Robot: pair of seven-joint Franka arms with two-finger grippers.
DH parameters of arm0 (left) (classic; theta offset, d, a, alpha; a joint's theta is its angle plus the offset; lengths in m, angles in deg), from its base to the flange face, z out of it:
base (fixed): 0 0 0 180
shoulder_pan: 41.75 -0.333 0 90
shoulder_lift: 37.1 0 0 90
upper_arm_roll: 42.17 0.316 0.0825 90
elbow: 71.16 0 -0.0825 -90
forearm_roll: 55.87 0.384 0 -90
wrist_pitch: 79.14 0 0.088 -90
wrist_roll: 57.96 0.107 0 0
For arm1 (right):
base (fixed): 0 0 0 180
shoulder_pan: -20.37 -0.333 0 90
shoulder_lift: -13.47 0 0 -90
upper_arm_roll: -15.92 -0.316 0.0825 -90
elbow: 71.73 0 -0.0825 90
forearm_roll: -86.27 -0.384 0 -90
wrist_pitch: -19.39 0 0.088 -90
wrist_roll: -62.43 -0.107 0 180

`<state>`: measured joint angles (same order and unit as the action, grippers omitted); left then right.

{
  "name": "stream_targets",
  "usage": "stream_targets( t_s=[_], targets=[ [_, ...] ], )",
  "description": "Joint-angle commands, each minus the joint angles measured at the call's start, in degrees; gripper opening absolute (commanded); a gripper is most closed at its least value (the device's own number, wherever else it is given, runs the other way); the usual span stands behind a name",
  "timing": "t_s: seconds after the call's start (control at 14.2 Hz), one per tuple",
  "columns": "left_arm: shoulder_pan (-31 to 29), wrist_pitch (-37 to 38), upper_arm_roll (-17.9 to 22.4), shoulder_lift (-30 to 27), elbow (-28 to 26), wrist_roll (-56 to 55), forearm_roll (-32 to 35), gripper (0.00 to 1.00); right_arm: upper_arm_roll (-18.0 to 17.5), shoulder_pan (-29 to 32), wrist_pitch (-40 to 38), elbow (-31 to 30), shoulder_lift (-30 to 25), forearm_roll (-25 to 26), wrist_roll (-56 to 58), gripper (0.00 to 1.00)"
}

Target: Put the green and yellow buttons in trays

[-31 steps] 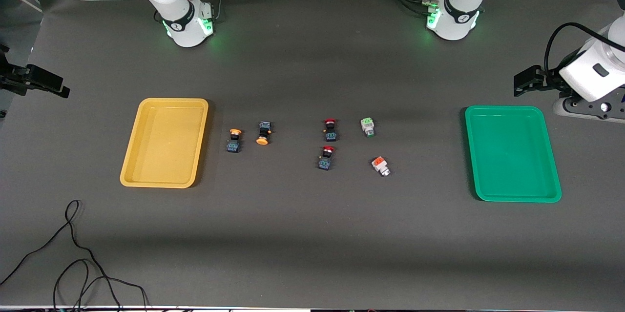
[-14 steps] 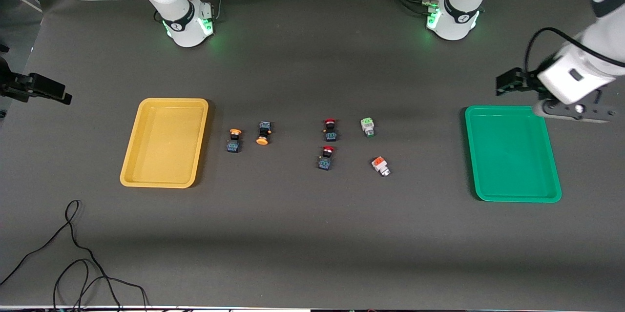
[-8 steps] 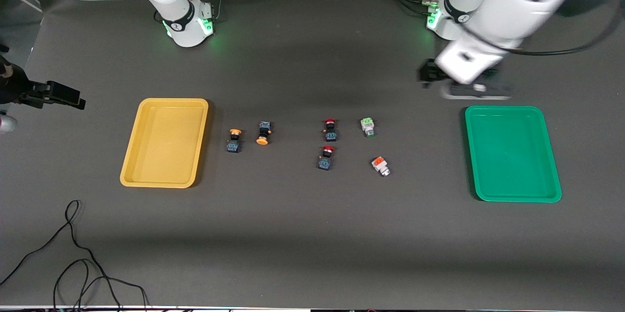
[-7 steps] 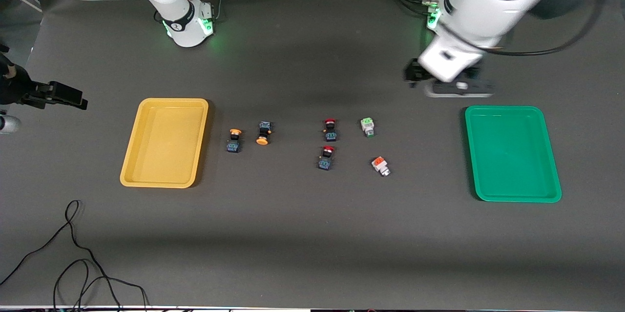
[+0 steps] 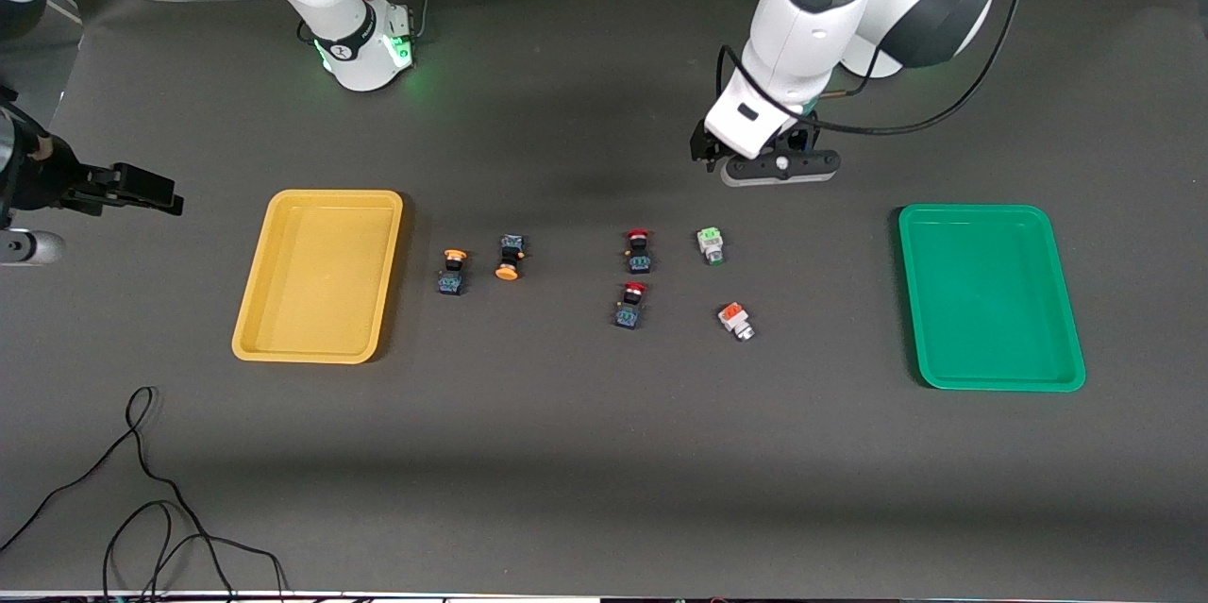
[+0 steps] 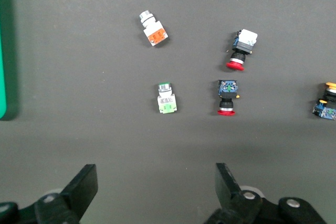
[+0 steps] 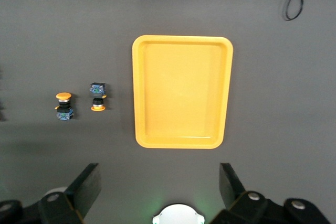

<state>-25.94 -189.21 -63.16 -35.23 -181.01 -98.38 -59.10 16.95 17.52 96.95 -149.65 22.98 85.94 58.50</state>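
Note:
Two yellow-capped buttons lie beside the yellow tray. A white switch with a light green top and one with an orange top lie toward the green tray. My left gripper hangs open and empty over bare table, close to the green-topped switch; its fingers are wide apart. My right gripper is open and empty, high up at the right arm's end, looking down on the yellow tray and both yellow buttons.
Two red-capped black-blue switches lie between the yellow buttons and the white switches. A loose black cable lies near the table's front edge at the right arm's end. The right arm's base shows in the right wrist view.
My left arm swung in from the left arm's end of the table, past the green tray, to above the green-topped switch. My right gripper crept slightly toward the yellow tray.

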Motion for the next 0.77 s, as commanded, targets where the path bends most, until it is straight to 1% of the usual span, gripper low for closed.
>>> stream_targets(
  t_s=[0.0, 0.14, 0.28, 0.35, 0.56, 0.7],
  targets=[
    [0.5, -5.1, 0.5, 6.2, -0.2, -1.7, 1.8, 1.0, 0.3, -5.3, 0.4, 1.4, 3.2, -0.9, -8.2, 1.0],
    [0.5, -9.0, 0.5, 12.0, -0.2, -2.6, 4.4, 1.0, 0.3, -9.5, 2.1, 0.9, 5.2, -1.1, -12.1, 1.0],
    [0.5, -13.8, 0.5, 17.6, -0.5, -6.1, 8.4, 1.0, 0.3, -13.1, 2.6, 0.6, 8.6, -1.4, -15.7, 1.0],
    [0.5, -15.9, 0.5, 20.2, -0.7, -7.4, 10.0, 1.0, 0.3, -14.3, 4.5, -0.8, 9.6, -2.1, -17.3, 1.0],
    [0.5, -20.9, 0.7, 25.5, -1.2, -8.2, 10.7, 1.0, 0.4, -14.8, 13.6, -11.8, 7.1, -4.3, -18.3, 1.0],
    [0.7, -22.5, 0.7, 28.2, -1.5, -9.8, 10.9, 1.0, 0.5, -16.6, 21.0, -19.6, 5.6, -4.4, -18.5, 1.0]
  ],
)
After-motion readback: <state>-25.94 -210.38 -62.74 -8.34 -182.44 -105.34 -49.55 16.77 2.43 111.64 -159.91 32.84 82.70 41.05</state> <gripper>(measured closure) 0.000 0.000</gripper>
